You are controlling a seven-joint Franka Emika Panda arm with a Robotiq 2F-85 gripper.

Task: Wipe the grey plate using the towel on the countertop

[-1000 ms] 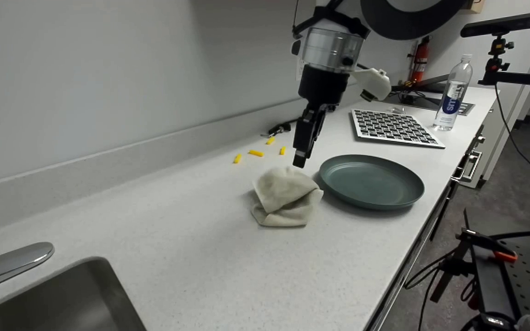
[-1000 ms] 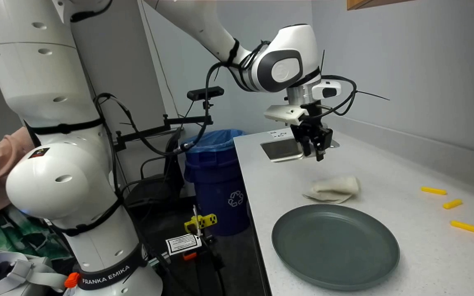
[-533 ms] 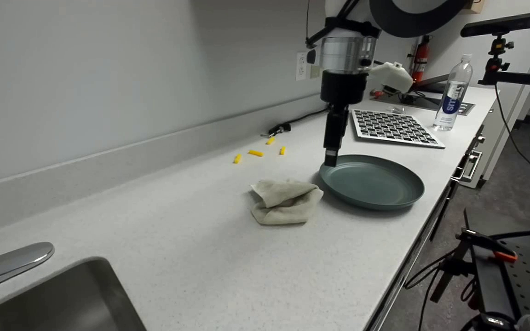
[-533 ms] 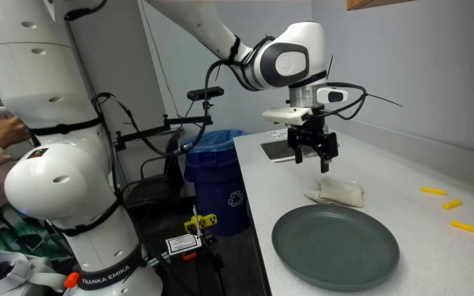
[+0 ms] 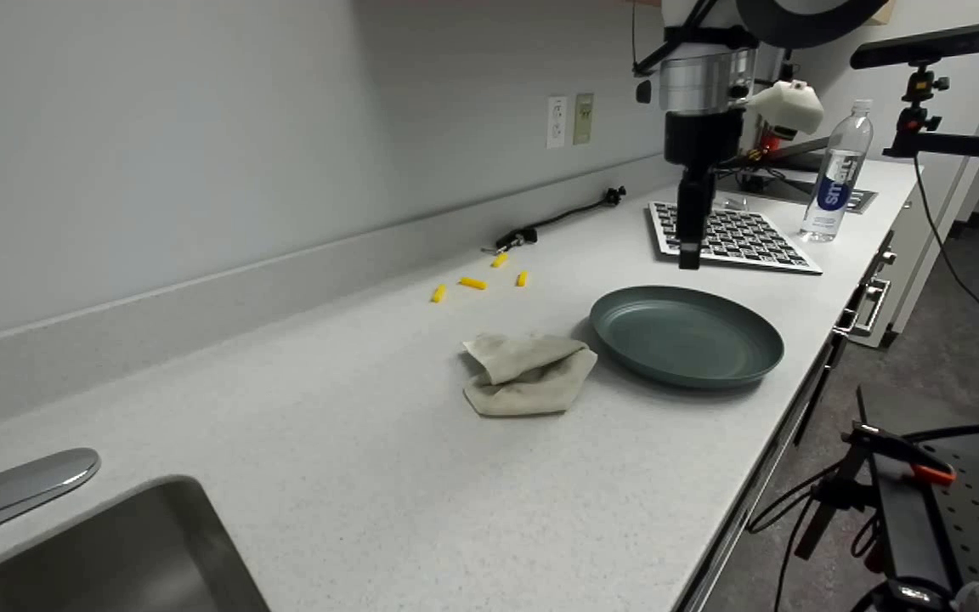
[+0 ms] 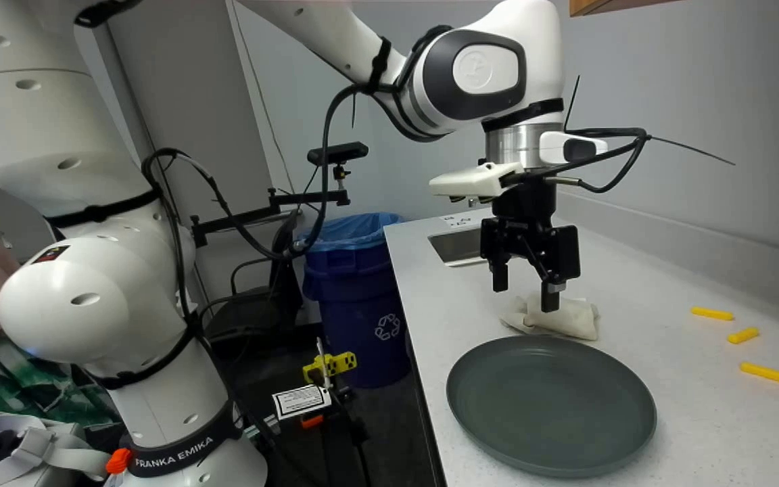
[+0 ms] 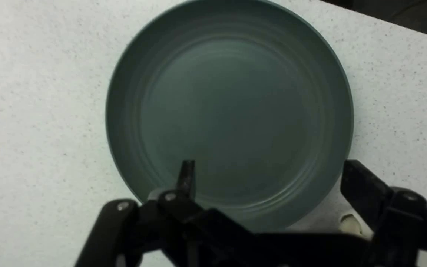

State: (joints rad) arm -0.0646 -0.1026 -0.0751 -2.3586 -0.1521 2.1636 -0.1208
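Observation:
The grey plate [image 5: 685, 336] lies flat on the countertop, and its upper face shows whole in an exterior view [image 6: 552, 406]. Beside it, a crumpled beige towel [image 5: 532, 374] rests on the counter, close to the rim. Part of that towel [image 6: 572, 319] is hidden behind a finger in an exterior view; only a scrap of towel [image 7: 350, 224] shows at the lower right of the wrist view. My gripper [image 6: 525, 297] points down, raised above the counter, its jaws wide apart and holding nothing. In the wrist view the gripper [image 7: 270, 162] frames the lower part of the plate.
Several yellow pieces [image 5: 472, 283] lie toward the wall. A checkered board [image 5: 732, 234] and a water bottle [image 5: 836, 174] stand beyond the plate. The sink [image 5: 116, 552] is at the opposite end. The plate sits near the counter's front edge [image 6: 423, 392].
My gripper has opened and moved away from above the towel, past the plate's side in an exterior view. The towel's raised top has sagged flatter. The plate has stayed put.

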